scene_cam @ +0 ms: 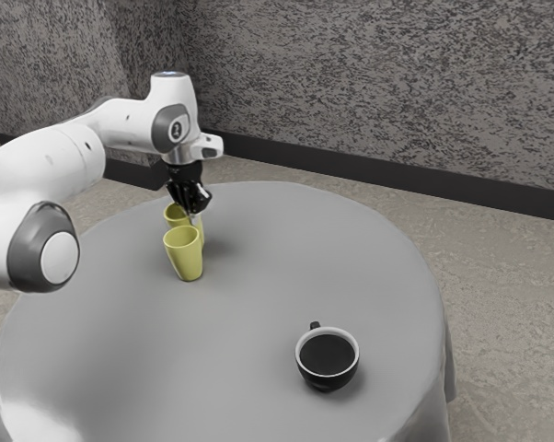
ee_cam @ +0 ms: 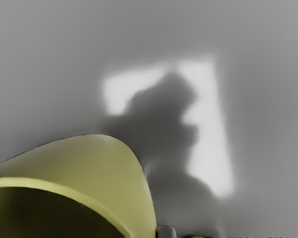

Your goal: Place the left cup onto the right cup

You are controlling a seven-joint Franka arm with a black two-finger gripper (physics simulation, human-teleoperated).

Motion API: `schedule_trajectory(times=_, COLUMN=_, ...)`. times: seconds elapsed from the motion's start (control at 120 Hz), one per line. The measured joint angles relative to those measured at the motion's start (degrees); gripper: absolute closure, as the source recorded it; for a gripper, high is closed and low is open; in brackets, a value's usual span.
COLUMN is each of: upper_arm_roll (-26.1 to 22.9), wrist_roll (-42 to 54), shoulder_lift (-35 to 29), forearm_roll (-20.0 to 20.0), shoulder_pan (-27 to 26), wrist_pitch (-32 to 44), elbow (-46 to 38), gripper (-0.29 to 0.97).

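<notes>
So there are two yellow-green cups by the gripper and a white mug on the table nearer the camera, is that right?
Not quite. The mug is black, not white, as the exterior view shows. The rest holds: the nearer yellow-green cup and the farther yellow-green cup both stand by the gripper, and the mug sits on the table nearer the camera.

Colours: yellow-green, black, grey.
Front cup point(scene_cam: 185, 252), back cup point(scene_cam: 174, 214) yellow-green; mug point(scene_cam: 327, 360) black; table point(scene_cam: 286, 249) plain grey; wall point(scene_cam: 397, 74) speckled grey; arm point(scene_cam: 65, 166) white, gripper point(scene_cam: 193, 217) black.
</notes>
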Motion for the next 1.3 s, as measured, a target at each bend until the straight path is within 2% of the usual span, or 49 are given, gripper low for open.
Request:
schedule_trajectory(times=0.692, upper_arm_roll=0.2, wrist_roll=-0.5, shoulder_lift=-4.2, forearm_roll=0.3, shoulder_pan=0.4, wrist_pitch=-1.8, elbow=-0.8, gripper=0.79)
schedule_trajectory(times=0.933, upper_arm_roll=0.2, wrist_roll=-0.6, shoulder_lift=-8.4, forearm_roll=0.8, shoulder_pan=-0.9, wrist_pitch=-2.4, elbow=-2.5, gripper=0.79)
schedule_trajectory(times=1.3, upper_arm_roll=1.4, wrist_roll=-0.9, shoulder_lift=-18.8, forearm_roll=1.1, shoulder_pan=-6.0, wrist_pitch=-2.7, elbow=-11.2, gripper=0.79)
